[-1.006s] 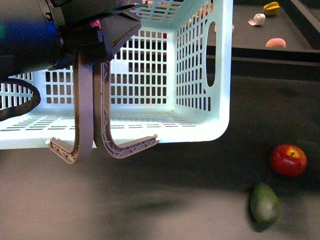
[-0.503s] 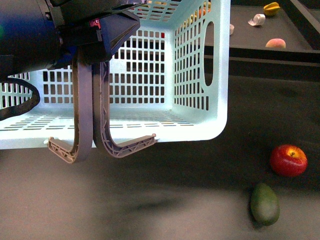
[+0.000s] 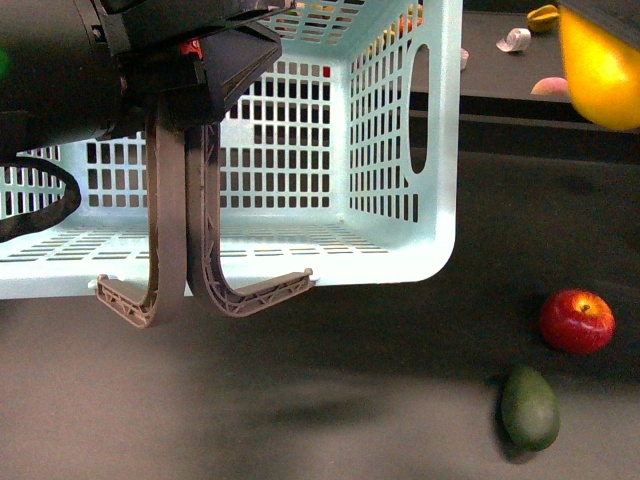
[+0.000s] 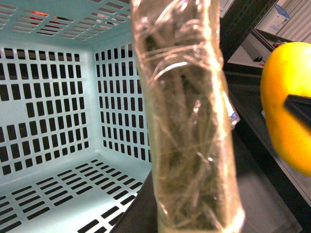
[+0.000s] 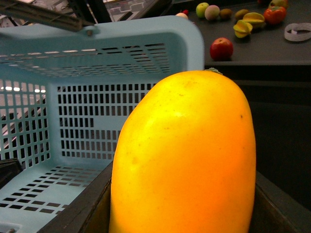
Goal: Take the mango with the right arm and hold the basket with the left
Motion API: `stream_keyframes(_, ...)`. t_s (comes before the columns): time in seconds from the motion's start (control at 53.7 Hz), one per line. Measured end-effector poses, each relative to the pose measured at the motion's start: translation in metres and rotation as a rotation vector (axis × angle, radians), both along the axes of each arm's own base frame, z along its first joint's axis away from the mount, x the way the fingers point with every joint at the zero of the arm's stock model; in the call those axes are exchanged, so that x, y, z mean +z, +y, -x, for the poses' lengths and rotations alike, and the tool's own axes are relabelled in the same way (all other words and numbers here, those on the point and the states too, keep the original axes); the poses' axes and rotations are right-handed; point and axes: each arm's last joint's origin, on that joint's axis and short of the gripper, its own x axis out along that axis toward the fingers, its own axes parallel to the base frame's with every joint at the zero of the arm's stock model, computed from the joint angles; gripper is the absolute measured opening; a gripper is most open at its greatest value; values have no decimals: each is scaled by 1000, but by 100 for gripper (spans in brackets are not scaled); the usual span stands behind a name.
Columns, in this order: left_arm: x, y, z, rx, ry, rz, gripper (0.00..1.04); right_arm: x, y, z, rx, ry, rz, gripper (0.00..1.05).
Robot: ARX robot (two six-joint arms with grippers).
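The turquoise basket [image 3: 400, 150] hangs tilted above the dark table, its open side facing me and its two brown handles [image 3: 170, 250] held together. My left gripper [image 3: 205, 60] is shut on the basket's handles. In the left wrist view a held handle [image 4: 187, 121] crosses in front of the basket's inside [image 4: 48, 97]. My right gripper [image 3: 605, 12] is shut on the yellow-orange mango [image 3: 600, 70] and holds it in the air, right of the basket. The mango [image 5: 184, 155] fills the right wrist view between the dark fingers [image 5: 80, 206].
A red apple [image 3: 577, 320] and a dark green oval fruit [image 3: 530, 407] lie on the table at the front right. A raised shelf behind holds a peach [image 3: 545, 86], a white tape roll [image 3: 515, 39], a starfruit [image 3: 543, 16] and several more fruits [image 5: 221, 48].
The mango in my right gripper has come into the front view at the upper right. The basket and my left gripper have barely moved.
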Motion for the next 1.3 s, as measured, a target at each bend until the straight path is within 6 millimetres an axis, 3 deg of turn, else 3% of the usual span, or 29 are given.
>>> stream_keyframes(0.317,0,0,0,0,0,0,8,-26,45,-36,-7,35,11,60)
stream_keyframes(0.801,0,0,0,0,0,0,8,-44,74,-68,0,60,25,61)
stream_keyframes(1.081,0,0,0,0,0,0,8,-41,73,-65,-16,40,21,97)
stream_keyframes(1.211,0,0,0,-6,3,2,8,-32,62,-52,-36,4,17,96)
stream_keyframes(1.304,0,0,0,-1,3,3,8,-22,44,-37,-89,-30,21,97)
